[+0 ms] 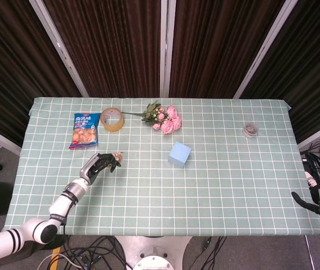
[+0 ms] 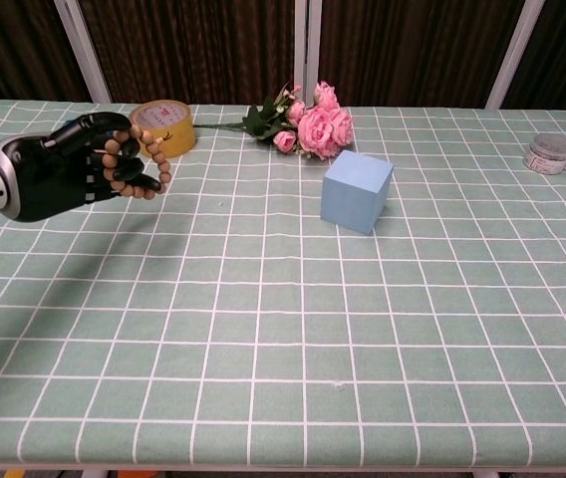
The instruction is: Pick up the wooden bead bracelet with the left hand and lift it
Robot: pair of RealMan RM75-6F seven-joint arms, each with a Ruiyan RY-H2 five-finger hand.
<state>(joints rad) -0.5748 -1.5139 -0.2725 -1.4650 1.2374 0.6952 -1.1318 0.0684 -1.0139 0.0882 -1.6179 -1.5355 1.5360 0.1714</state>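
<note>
Left hand grips wooden bead bracelet (over table's left part).

Dark brown curtains with pale vertical rails back the worktop, clothed in green-and-white check; cables litter the near floor.

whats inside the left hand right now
The left hand grips the wooden bead bracelet. Part of the bead loop sticks out past the fingers; the rest is covered by the hand.

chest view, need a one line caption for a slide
Left robot hand holds the wooden bead bracelet above the checked tablecloth, with a blue cube and pink flowers beyond.
</note>
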